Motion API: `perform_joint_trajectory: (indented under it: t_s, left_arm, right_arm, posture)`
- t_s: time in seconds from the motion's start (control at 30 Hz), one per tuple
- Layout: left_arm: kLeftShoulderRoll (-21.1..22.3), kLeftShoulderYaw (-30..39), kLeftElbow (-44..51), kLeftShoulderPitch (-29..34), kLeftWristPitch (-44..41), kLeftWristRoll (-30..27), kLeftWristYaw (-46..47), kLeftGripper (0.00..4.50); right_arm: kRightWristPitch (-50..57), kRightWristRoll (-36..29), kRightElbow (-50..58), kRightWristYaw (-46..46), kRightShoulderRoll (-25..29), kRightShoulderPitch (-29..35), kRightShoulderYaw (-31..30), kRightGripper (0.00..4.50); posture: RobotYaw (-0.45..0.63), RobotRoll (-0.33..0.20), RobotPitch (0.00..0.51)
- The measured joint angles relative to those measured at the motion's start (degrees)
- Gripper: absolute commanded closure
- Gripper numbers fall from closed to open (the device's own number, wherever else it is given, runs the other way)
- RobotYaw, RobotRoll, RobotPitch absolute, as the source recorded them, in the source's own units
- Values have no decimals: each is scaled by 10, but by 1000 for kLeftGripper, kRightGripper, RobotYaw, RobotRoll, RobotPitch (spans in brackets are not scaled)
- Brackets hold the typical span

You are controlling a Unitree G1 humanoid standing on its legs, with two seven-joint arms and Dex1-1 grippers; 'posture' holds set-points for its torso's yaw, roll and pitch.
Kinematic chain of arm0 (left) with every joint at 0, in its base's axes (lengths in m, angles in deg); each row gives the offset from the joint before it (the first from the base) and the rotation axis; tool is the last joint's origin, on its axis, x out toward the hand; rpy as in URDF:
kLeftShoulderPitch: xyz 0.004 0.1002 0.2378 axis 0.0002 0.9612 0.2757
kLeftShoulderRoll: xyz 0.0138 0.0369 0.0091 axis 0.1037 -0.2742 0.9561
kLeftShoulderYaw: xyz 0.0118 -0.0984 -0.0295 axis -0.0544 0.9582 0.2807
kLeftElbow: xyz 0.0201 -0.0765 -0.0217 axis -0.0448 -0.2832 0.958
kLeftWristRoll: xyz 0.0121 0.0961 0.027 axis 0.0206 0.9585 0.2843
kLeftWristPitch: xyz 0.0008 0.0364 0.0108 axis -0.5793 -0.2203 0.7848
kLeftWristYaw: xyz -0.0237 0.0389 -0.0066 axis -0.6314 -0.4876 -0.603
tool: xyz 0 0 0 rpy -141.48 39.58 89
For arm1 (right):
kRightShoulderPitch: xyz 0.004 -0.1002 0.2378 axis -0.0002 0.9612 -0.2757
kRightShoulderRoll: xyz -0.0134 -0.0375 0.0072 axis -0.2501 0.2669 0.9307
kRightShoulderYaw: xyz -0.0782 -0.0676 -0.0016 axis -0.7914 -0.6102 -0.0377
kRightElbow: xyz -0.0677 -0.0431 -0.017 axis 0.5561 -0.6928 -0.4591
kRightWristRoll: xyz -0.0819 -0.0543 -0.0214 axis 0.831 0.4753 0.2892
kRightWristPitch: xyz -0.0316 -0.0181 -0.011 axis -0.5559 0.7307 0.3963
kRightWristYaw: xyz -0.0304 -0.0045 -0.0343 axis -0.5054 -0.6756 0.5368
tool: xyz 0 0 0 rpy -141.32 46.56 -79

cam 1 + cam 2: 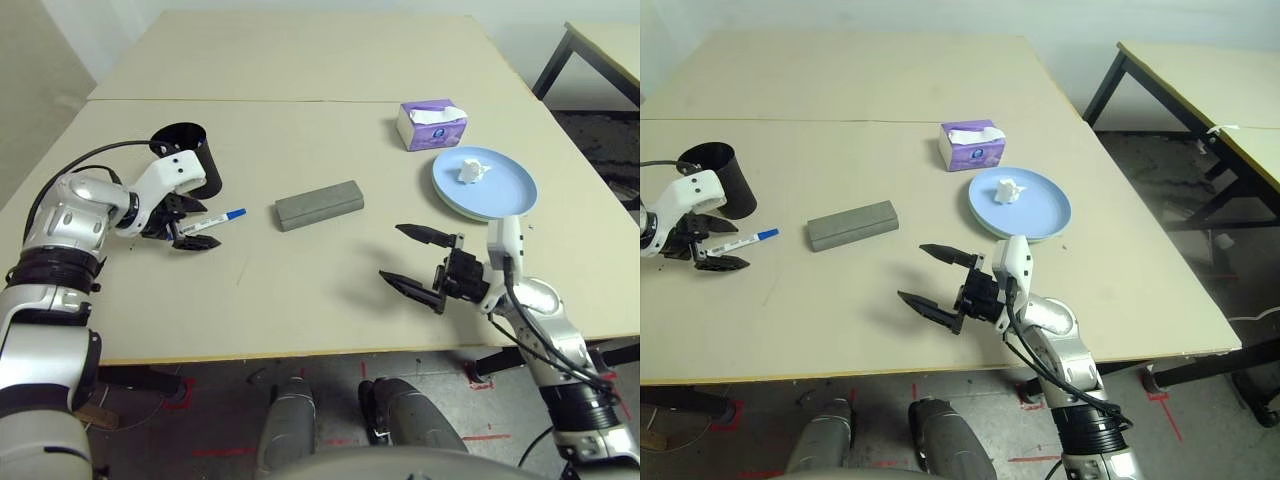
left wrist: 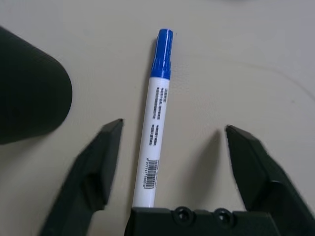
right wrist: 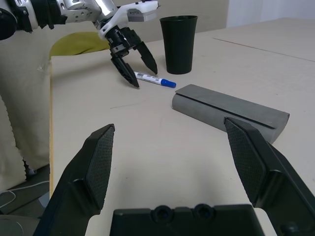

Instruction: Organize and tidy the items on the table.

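Observation:
A white marker pen with a blue cap lies on the table, right of the black cup. My left gripper is down over the pen and open. Its fingers stand on either side of the barrel with gaps between. The grey glasses case lies mid-table. A crumpled white tissue rests on the light-blue plate at the right. My right gripper hovers open near the front edge, pointing left, with nothing between its fingers.
A purple tissue box sits behind the plate. A thin seam crosses the tabletop far back. A smaller dark-legged table stands off to the right. Bare tabletop lies between the case and the front edge.

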Motion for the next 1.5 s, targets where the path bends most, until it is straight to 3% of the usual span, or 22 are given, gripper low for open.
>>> perform_joint_trajectory:
  t_s: [0.3, 0.93, 1.07, 1.43, 1.5]
  left_arm:
    - [-4, 11, -1, -6, 8, -8, 4, 4478]
    - [10, 26, 16, 6, 12, -23, -1, 4478]
    - [10, 31, 20, 5, 7, -26, 3, 3621]
    - [12, 29, -15, -23, 23, -10, 24, 69]
    - [12, 26, -31, -29, 33, 2, 29, 27]
  right_arm:
    - [6, -1, 0, 0, 0, -9, -6, 0]
    - [10, -3, -2, -5, -1, -30, -7, 0]
    - [10, -2, -2, -7, -1, -30, -7, 0]
    - [3, 0, -12, -8, -2, -28, -7, 0]
    - [-1, 1, -13, -9, -2, -28, -8, 0]
  posture:
    - [-70, 0, 138]
    - [-60, 0, 126]
    - [-61, 0, 123]
    - [-67, 0, 125]
    - [-67, 0, 124]
